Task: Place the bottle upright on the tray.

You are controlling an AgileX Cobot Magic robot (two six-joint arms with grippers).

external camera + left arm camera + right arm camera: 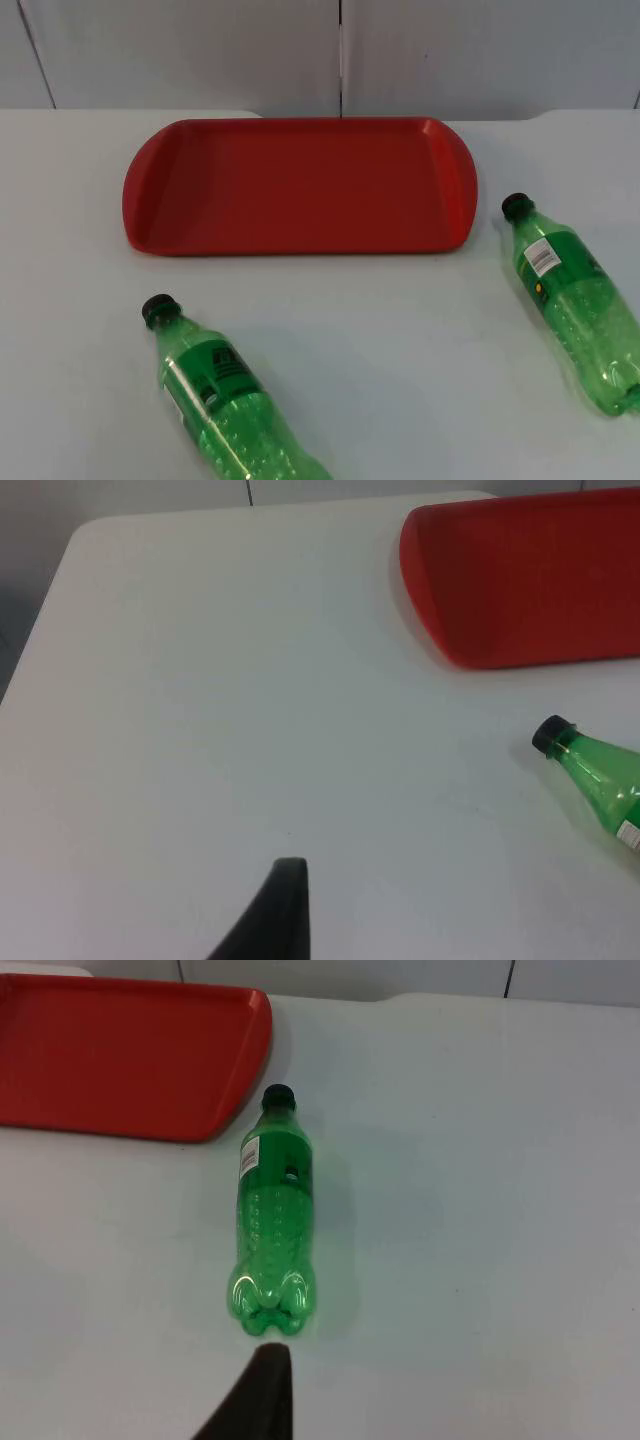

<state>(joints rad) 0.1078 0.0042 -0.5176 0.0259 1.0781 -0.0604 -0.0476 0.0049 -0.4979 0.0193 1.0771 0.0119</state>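
My left gripper point(285, 910) hangs above bare white table point(200, 680), and I cannot tell how it is set. Ahead of it and off to the side lies a green bottle point(600, 780) on its side, black cap toward the red tray point(520, 580).

My right gripper point(262, 1395) hangs just behind the base of the other green bottle point(272, 1230), and its setting I cannot tell either. This bottle lies flat, its cap point(278, 1094) pointing at the tray's near corner.

Seen from above, both bottles lie on the table beside the tray, not touching it.
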